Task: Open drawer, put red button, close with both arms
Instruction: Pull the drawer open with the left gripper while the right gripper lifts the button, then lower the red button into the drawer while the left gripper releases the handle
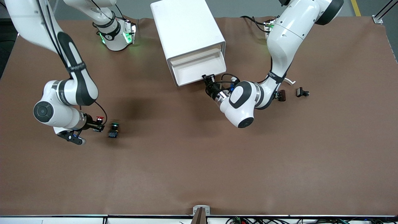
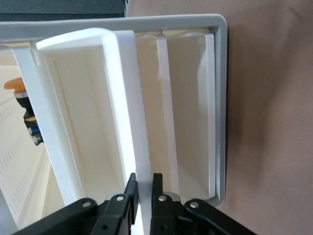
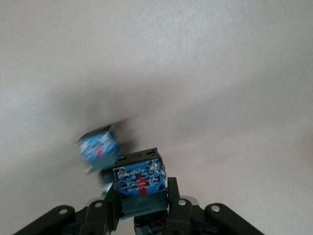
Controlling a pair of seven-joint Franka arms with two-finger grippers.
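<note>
The right gripper (image 1: pixel 99 123) was closed on the red button (image 1: pixel 99 118), holding it over the table (image 1: pixel 199 174) toward the right arm's end. In the right wrist view the fingers (image 3: pixel 173 203) pressed on both sides of the button's black body, and its blue base (image 3: pixel 138 178) faced the camera. In the front view the red cap pointed to about 12 o'clock. The green button (image 1: pixel 114 129) stood on the table just beside the right gripper, at about 4 o'clock from the red button and apart from it. It showed blurred in the right wrist view (image 3: pixel 99 148).

The left gripper (image 1: pixel 209 79) was at the drawer (image 1: pixel 199 69) of the white cabinet (image 1: pixel 186 34), which stood in the middle of the table near the bases. In the left wrist view its fingers (image 2: pixel 131 188) were closed on the thin white front edge of the drawer (image 2: pixel 128 112). The drawer was pulled out a little, and its inside showed pale and white.

Two small dark parts (image 1: pixel 302 92) lay on the table toward the left arm's end, at about 3 o'clock from the left gripper. One of them (image 1: pixel 282 95) was partly hidden by the left arm (image 1: pixel 279 46).
</note>
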